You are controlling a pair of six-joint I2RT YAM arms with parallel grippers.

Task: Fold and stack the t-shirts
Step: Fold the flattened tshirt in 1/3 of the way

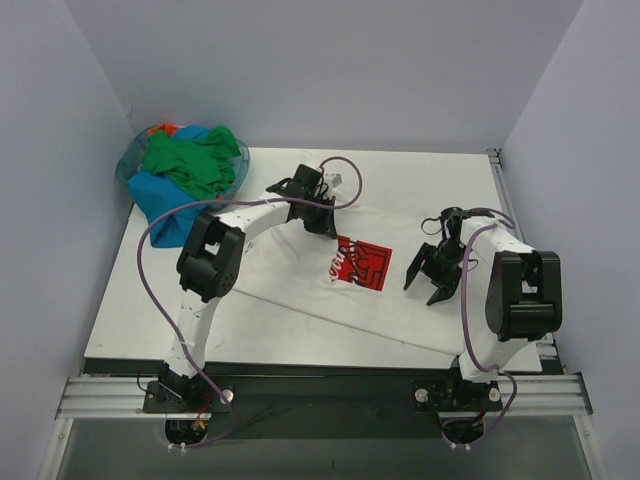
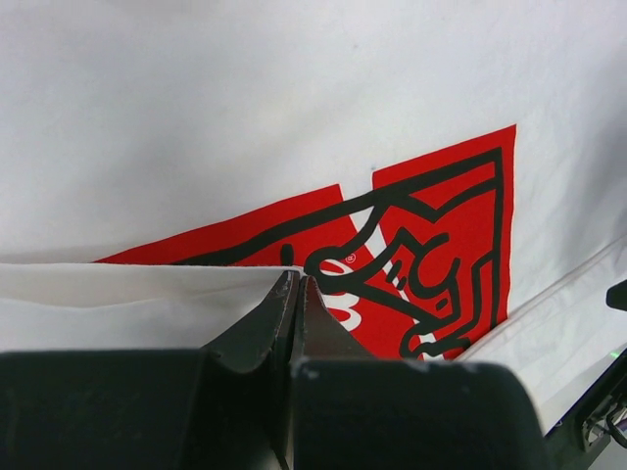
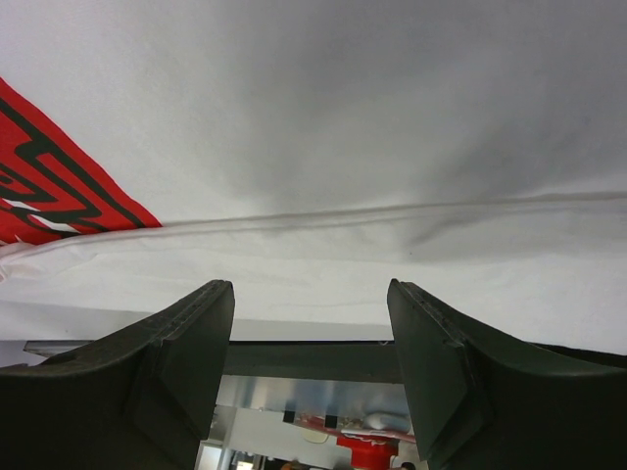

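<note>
1. Where the two arm bases stand at the near edge of the desk, the white t-shirt lies spread over most of the surface. Its near border runs from about 8 o'clock to about 4 o'clock in the top view.
2. Just beyond that border, the right tool hangs over the right part of the shirt, at 3 o'clock from the red logo. It is released, with its fingers wide apart and nothing between them.
3. From the right wrist, the right tool faces plain white cloth crossed by a long seam or fold line. A corner of the logo shows at 9 o'clock.
4. The logo sits near the middle of the desk, and a turned-over layer of white cloth covers part of its left side.
5. At 11 o'clock from the logo, the left tool is clenched on a fold of the white t-shirt.
6. From the left wrist, the left tool has its fingers pressed together on the edge of a white layer, above the logo and the shirt.
7. Farthest off, at 10 o'clock on the desk, a bluish bin holds a heap: a green t-shirt on top, a blue t-shirt spilling toward the desk, and a scrap of orange t-shirt at the back.
</note>
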